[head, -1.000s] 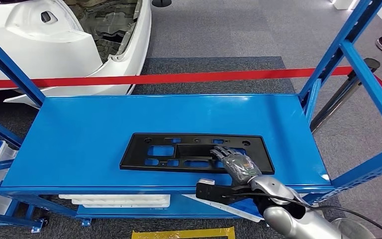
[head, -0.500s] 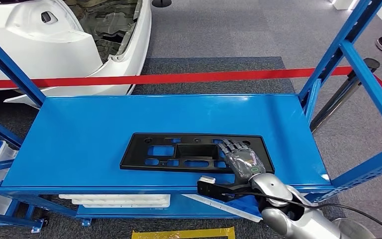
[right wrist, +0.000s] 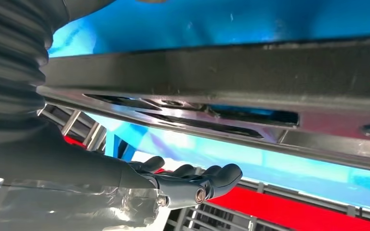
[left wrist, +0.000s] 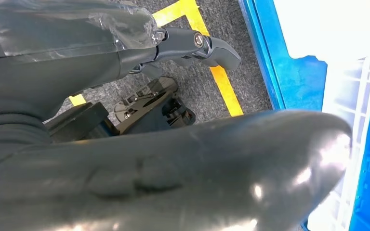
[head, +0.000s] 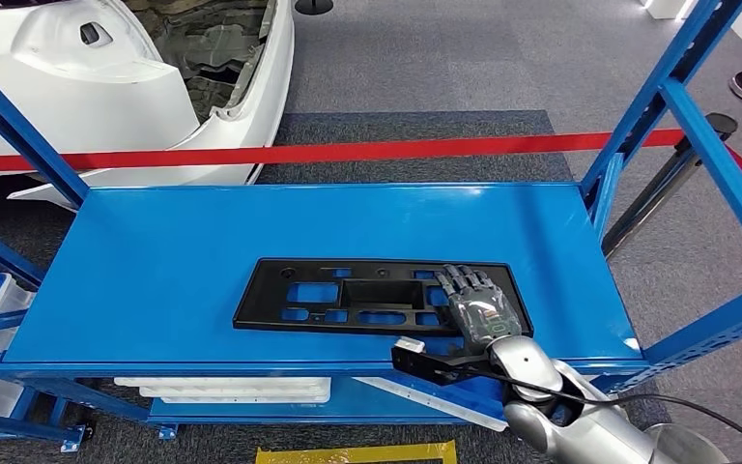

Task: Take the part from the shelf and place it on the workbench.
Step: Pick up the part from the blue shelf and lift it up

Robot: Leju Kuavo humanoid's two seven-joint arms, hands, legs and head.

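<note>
A long black plastic plate with several cut-outs, the part (head: 348,290), lies flat on the blue top shelf (head: 203,232), towards its front. My right hand (head: 478,309) is spread flat over the part's right end, palm down and holding nothing. In the right wrist view the part's dark edge (right wrist: 221,77) runs across, and the outstretched fingers (right wrist: 192,185) stand a little apart from it. My left hand (left wrist: 192,43) hangs low beside the rack, thumb stretched out, with nothing in it.
Blue uprights (head: 676,87) frame the shelf on both sides. A red barrier tape (head: 348,152) and a white car body (head: 106,77) lie behind. A white part (head: 232,389) sits on the lower shelf. Yellow floor tape (head: 357,452) marks the near floor.
My right hand has slid to the right and a little forward along the part, from near its middle to its right end. The part has not moved.
</note>
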